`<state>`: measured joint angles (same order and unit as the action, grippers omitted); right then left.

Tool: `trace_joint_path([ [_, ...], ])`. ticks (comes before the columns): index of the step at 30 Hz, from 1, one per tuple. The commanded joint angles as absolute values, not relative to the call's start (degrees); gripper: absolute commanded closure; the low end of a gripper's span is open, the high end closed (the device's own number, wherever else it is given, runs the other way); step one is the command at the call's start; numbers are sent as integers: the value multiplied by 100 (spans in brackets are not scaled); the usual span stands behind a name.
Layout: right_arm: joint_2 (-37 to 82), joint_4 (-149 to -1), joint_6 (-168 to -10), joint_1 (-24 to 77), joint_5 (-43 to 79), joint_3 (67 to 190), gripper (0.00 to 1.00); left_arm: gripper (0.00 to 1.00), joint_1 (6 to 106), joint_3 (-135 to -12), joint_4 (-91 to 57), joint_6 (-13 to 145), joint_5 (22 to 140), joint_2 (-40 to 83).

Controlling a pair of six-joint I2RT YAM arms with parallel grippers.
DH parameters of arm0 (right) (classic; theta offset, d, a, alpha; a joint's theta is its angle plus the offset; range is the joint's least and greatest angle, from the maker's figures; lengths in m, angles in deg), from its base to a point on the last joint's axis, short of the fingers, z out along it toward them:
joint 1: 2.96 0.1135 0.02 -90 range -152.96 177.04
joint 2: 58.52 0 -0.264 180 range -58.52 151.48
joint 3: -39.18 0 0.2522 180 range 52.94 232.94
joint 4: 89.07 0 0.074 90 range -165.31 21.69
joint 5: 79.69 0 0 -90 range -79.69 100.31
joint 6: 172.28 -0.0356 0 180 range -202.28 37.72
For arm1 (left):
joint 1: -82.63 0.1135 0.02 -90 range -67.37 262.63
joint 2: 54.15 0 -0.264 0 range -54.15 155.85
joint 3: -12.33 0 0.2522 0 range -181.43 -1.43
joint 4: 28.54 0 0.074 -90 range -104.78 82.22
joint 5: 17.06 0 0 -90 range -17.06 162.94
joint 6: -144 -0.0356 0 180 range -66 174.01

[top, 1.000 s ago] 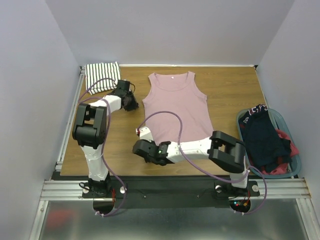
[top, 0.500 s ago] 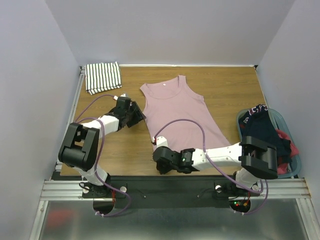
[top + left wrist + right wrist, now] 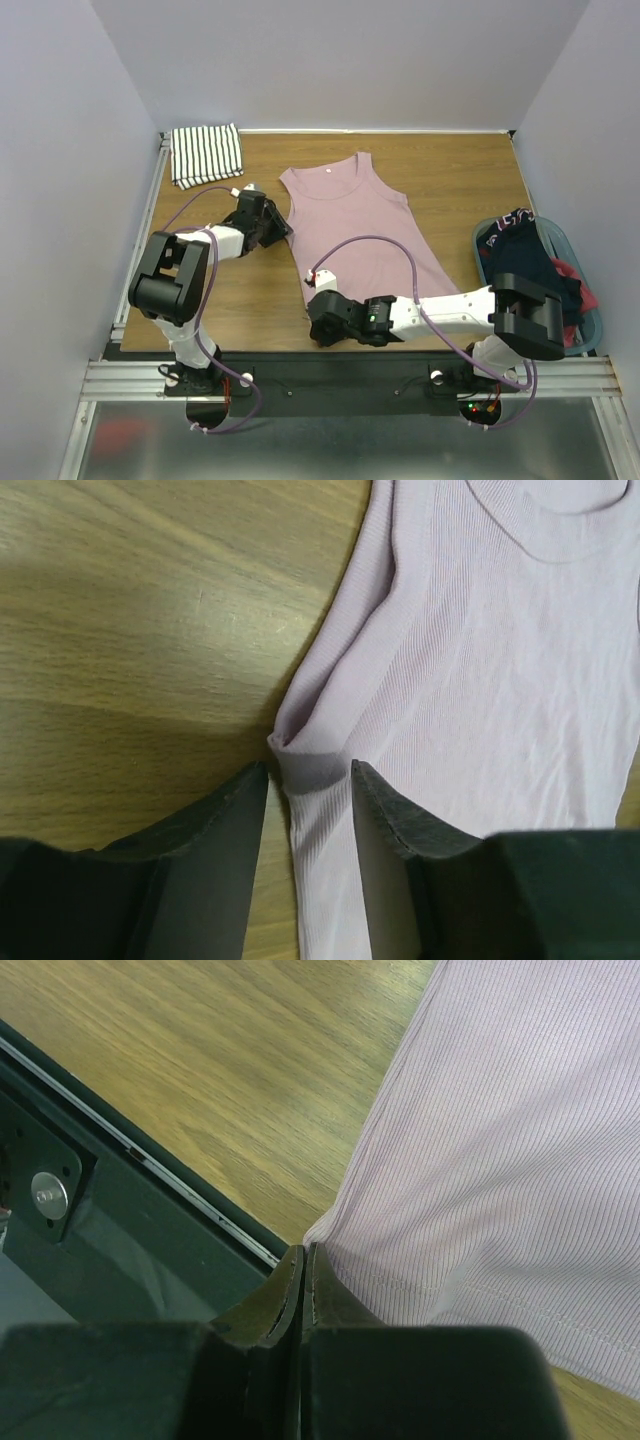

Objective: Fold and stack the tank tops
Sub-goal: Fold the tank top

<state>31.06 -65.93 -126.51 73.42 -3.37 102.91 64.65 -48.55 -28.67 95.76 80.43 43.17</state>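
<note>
Bodies noted: left arm [image 3: 170,280] and right arm [image 3: 450,310] have white tubular links and bulky black joint housings. A purple cable [image 3: 365,238] loops along each. Matt black fingers [image 3: 225,830] have bevelled inner faces. Red and green lights [image 3: 478,409] show at the near right base.

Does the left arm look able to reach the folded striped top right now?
Likely yes: only bare table before the striped top, but the left end effector is still closing on the pink top and must break off first.
</note>
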Motion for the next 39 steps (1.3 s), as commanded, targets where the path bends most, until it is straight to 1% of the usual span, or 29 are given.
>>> trace_joint_path([
  [1,3095,-6828,-12781,7394,-218,10374,100,58,6453,-5021,-2735,9531,7804,4499],
  [3,3183,-6828,-12807,7394,-200,10418,100,67,6453,-5065,-2682,9496,7716,4543],
  [4,3296,-6828,-12825,7394,-156,10470,100,76,6453,-5117,-2621,9487,7646,4544],
  [6,3446,-6828,-12825,7394,-95,10549,100,84,6453,-5188,-2533,9444,7541,4552],
  [7,3508,-6828,-12834,7394,-77,10584,100,93,6453,-5258,-2489,9443,7479,4509],
  [10,3859,-6837,-12834,7412,46,10935,99,100,6505,-5337,-2261,9443,7103,4368],
  [19,4738,-6960,-12623,7473,556,12156,100,100,7155,-5574,-1637,9417,6784,3946],
  [25,4880,-6960,-12631,7465,477,12588,100,100,7244,-6083,-1092,9180,6748,3963],
  [32,4344,-6969,-12842,7281,91,12247,100,100,7077,-6629,-854,9153,6890,4086],
  [39,3667,-7039,-13123,7078,-112,11368,100,100,6576,-7121,-731,9303,6741,4551],
])
